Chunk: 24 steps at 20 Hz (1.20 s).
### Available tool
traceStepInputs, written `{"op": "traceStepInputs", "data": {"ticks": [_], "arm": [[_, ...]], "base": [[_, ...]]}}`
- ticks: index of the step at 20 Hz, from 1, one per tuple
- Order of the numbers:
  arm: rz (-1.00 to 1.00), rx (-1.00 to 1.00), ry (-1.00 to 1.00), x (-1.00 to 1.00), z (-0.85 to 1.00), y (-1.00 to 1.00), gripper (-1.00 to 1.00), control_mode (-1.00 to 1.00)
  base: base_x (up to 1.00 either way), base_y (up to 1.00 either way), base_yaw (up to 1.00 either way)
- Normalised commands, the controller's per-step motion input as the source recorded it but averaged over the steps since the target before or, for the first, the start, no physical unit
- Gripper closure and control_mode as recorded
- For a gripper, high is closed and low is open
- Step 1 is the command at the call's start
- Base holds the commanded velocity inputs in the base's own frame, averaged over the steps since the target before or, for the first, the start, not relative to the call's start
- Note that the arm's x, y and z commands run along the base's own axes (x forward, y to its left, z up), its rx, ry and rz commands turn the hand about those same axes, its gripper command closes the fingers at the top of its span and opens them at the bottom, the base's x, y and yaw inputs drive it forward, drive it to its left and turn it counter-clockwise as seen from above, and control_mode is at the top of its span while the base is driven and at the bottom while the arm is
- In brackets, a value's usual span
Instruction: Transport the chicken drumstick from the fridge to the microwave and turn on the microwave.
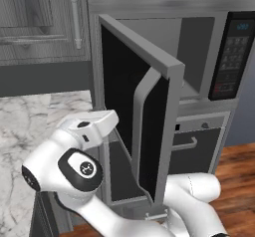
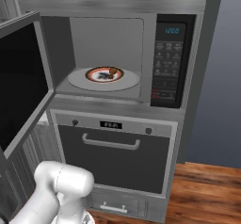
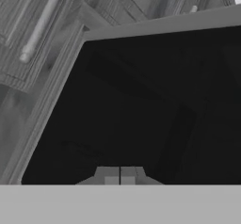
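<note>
Fingers sit pressed together with nothing between them, pointed close at the black glass of the microwave door, with grey cabinet fronts and a pale bar handle beyond its grey edge.

White marble counter lies to the left of the appliance column, under grey wall cabinets. Wooden floor shows at the lower right, and a dull blue-grey wall stands on the far right.

Built into the grey column, the microwave stands with its door swung wide to the left. Inside, on the round turntable, a plate carries the chicken drumstick, a small brown piece toward the plate's right side. The black keypad panel sits to the right of the cavity. Below it is an oven with a horizontal handle, door closed.

From the left base view the open door and its curved handle stand between the arm and the cavity, blocking sight of the plate.
</note>
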Motion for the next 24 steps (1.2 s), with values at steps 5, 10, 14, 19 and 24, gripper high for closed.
{"op": "traceStepInputs", "data": {"ticks": [5,10,14,19,24], "arm": [[0.00,0.00,0.06,0.25,0.00,-0.49,1.00,-1.00],[0.00,0.00,0.07,0.21,0.00,-0.66,1.00,-1.00],[0.00,0.00,0.05,0.16,0.00,-0.67,1.00,-1.00],[0.00,0.00,0.06,0.21,0.00,-0.71,1.00,-1.00],[0.00,0.01,0.04,0.17,0.00,-0.53,1.00,-1.00]], "base": [[0.00,0.00,0.00],[0.00,0.00,0.00],[0.00,0.00,0.00],[0.00,0.00,0.00],[0.00,0.00,0.00]]}}
